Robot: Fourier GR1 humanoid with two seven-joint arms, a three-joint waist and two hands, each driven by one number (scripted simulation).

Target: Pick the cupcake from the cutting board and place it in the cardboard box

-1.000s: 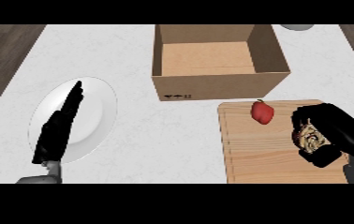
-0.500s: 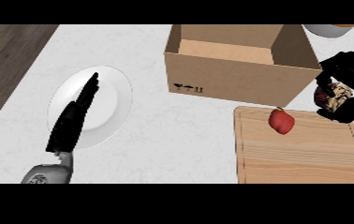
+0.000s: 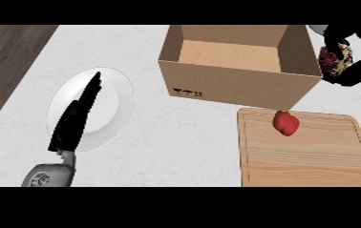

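Right robot hand (image 3: 343, 60) curled around the cupcake (image 3: 330, 60) at upper right beside the cardboard box (image 3: 239, 84), left robot hand (image 3: 76, 117) flat-fingered over the plate (image 3: 116, 91), red item (image 3: 285, 122) on the cutting board (image 3: 303, 160)

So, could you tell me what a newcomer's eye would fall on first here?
Probably the open cardboard box at the top centre, with the right hand curled round the cupcake just off its right wall. Next, the red item on the cutting board, and the left hand flat over the white plate.
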